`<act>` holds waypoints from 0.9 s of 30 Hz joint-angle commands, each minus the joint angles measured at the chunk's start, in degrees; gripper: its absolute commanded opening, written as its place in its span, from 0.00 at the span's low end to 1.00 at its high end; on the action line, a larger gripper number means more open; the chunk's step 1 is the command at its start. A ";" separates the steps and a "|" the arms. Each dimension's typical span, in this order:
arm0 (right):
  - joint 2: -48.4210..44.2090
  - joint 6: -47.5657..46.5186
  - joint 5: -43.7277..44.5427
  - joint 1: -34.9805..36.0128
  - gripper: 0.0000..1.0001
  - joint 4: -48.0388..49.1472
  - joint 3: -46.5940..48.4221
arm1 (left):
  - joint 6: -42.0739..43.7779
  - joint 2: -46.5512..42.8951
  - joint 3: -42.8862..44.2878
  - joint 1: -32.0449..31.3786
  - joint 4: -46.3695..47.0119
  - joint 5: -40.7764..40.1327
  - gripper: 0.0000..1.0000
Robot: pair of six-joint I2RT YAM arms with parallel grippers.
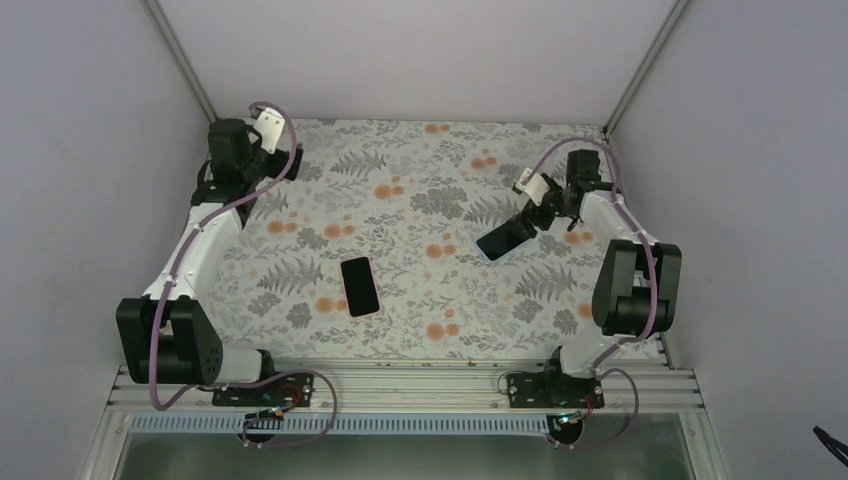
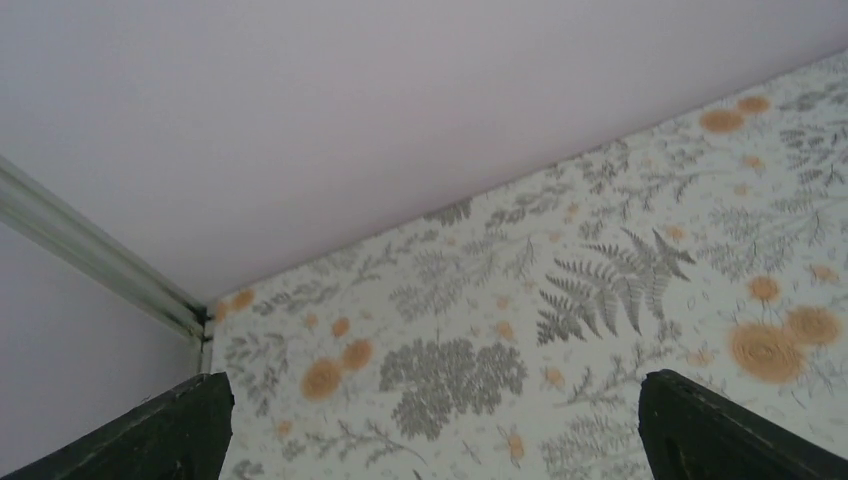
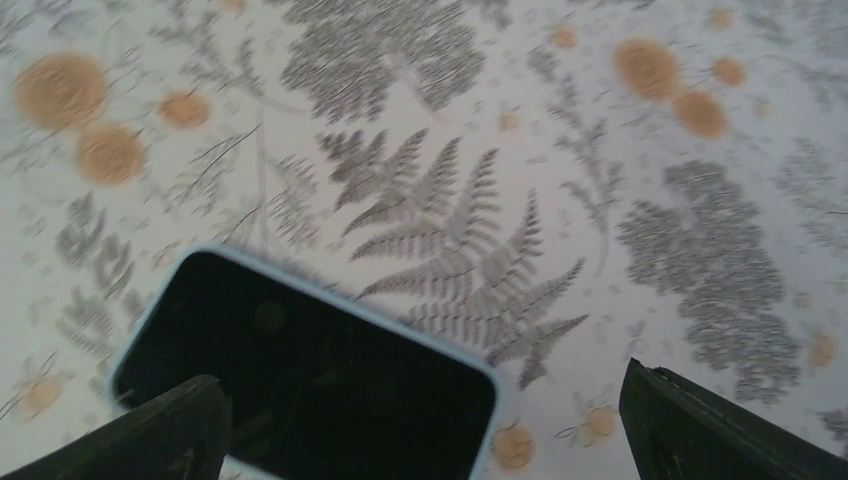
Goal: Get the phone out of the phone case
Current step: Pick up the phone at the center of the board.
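A slim black phone with a pinkish edge (image 1: 360,286) lies flat mid-tabletop (image 1: 420,170), well apart from the dark, light-blue-rimmed cased phone beneath the right fingers (image 3: 720,440), which are spread wide and grip nothing. The left fingers (image 2: 720,440) gape empty (extraction looks not yet begun, though I'm unsure).

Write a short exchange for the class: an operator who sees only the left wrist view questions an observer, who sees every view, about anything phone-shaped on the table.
Operator: I see only floral cloth and wall. Is anything phone-shaped out there?
Observer: Yes, a pink-edged dark slab lies flat mid-table, apart from both arms.
Operator: Anything else?
Observer: A blue-rimmed dark slab shows beneath the right gripper, whose fingers stand wide apart.
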 commanded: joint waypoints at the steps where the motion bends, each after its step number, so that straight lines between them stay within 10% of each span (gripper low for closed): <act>1: 0.52 -12.56 -1.31 -0.65 1.00 -12.16 2.16 | -0.05 0.05 2.24 0.39 -6.87 -0.22 1.00; 14: -3.34 -49.88 12.33 0.78 1.00 -13.19 -2.84 | 1.73 -0.72 0.14 0.48 -5.63 0.57 1.00; 27: 6.37 -57.91 25.82 7.73 1.00 -7.84 -0.51 | 3.54 -2.81 -4.48 0.58 -2.75 -1.50 1.00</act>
